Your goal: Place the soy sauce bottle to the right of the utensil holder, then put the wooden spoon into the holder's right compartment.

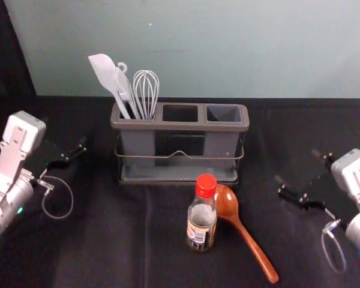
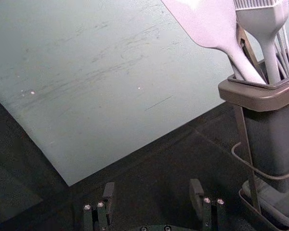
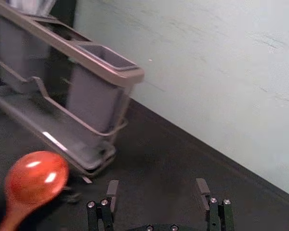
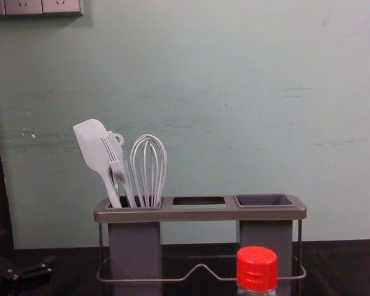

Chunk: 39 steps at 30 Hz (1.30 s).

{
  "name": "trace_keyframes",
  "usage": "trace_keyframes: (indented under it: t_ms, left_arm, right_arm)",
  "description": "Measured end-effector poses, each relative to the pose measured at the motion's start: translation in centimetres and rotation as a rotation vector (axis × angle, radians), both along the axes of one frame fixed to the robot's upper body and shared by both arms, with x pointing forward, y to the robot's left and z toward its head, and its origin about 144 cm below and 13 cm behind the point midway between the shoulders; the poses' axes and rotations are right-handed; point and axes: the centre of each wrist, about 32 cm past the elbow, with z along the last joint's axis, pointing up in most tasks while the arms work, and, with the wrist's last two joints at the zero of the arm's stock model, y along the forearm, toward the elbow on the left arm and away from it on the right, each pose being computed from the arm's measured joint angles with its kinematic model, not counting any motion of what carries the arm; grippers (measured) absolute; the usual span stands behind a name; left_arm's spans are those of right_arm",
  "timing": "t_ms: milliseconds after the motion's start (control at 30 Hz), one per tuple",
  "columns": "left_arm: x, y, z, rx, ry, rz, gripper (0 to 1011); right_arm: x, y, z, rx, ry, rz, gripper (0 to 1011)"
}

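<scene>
My left gripper (image 1: 75, 151) stands open left of the utensil holder (image 1: 180, 125); in the left wrist view, nothing is between the tips of the left gripper (image 2: 151, 192). My right gripper (image 1: 300, 167) is open to the holder's right; the right wrist view shows a gap between the fingers of the right gripper (image 3: 157, 192). The red-capped soy sauce bottle (image 1: 202, 219) stands upright in front of the holder. Just right of it lies the wooden spoon (image 1: 244, 233), bowl toward the holder. The right compartment (image 1: 224, 113) is empty; the left one holds a spatula (image 1: 107, 75), brush and whisk (image 1: 146, 90).
Black cloth (image 1: 108, 240) covers the table, with a pale wall (image 1: 204, 48) rising behind the holder. A socket panel (image 4: 34, 7) is on the wall at the upper left in the chest view.
</scene>
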Motion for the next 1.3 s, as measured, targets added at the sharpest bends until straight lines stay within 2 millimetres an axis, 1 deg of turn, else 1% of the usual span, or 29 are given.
trace_keyframes:
  t_ms: [167, 300, 867, 1067, 1300]
  left_arm:
    - [0.0, 0.0, 0.0, 0.0, 0.0, 0.0, 1000]
    - [0.0, 0.0, 0.0, 0.0, 0.0, 0.0, 1000]
    - [0.0, 0.0, 0.0, 0.0, 0.0, 0.0, 1000]
    - [0.0, 0.0, 0.0, 0.0, 0.0, 0.0, 1000]
    - [0.0, 0.0, 0.0, 0.0, 0.0, 0.0, 1000]
  right_arm:
    - [-1.3, 0.9, 0.4, 0.011, 0.01, 0.055, 1002]
    - [-2.0, 1.4, 0.6, 0.033, 0.011, 0.087, 1002]
    - [-6.0, 4.6, 1.2, 0.225, 0.018, 0.228, 1003]
    - [-6.2, 5.6, 1.1, 0.267, 0.022, 0.261, 1002]
    - [-4.9, 7.7, 1.0, 0.325, 0.024, 0.294, 1002]
